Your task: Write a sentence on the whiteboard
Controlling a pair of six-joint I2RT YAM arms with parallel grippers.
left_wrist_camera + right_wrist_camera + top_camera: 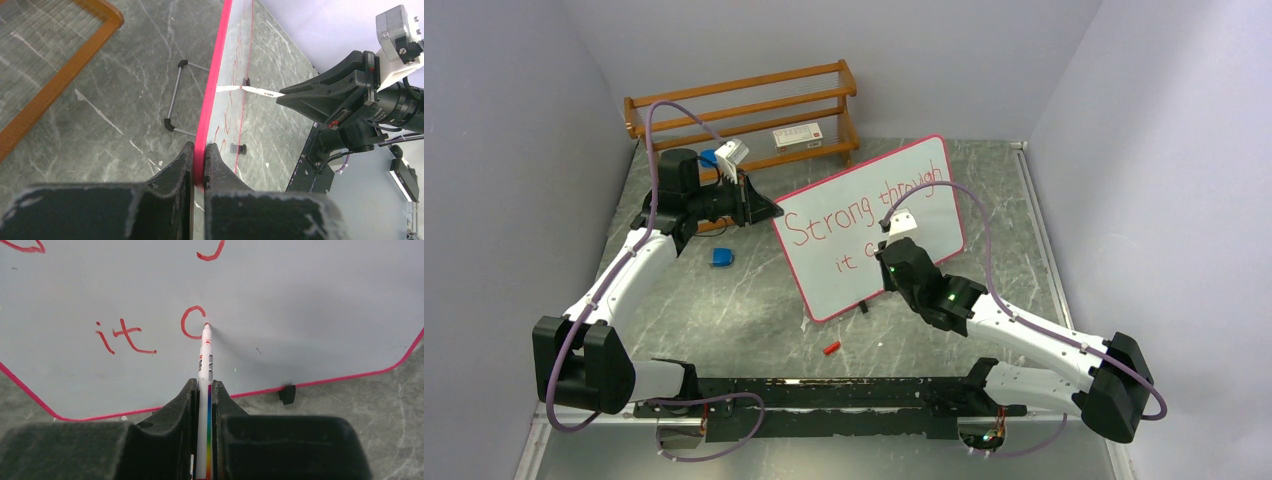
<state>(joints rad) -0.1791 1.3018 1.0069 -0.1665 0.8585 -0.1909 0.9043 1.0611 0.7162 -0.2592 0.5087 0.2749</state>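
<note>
The whiteboard [824,285], white with a pink-red rim, stands tilted on the table's middle. Red lettering, the sentence [864,205], reads "Strong through" with "it" [125,336] below and a "c"-shaped stroke [191,322] beside it. My left gripper [769,210] is shut on the board's left rim [215,80], one finger on each face, seen close in the left wrist view [199,146]. My right gripper [202,382] is shut on a white marker [205,355] whose red tip touches the board at the end of that stroke. The same marker [250,90] meets the board's face in the left wrist view.
A wooden rack [744,105] stands at the back with a small box [797,137] on it. A blue object [721,257] lies left of the board and a red cap [831,349] in front of it. A wire stand [175,100] props the board from behind.
</note>
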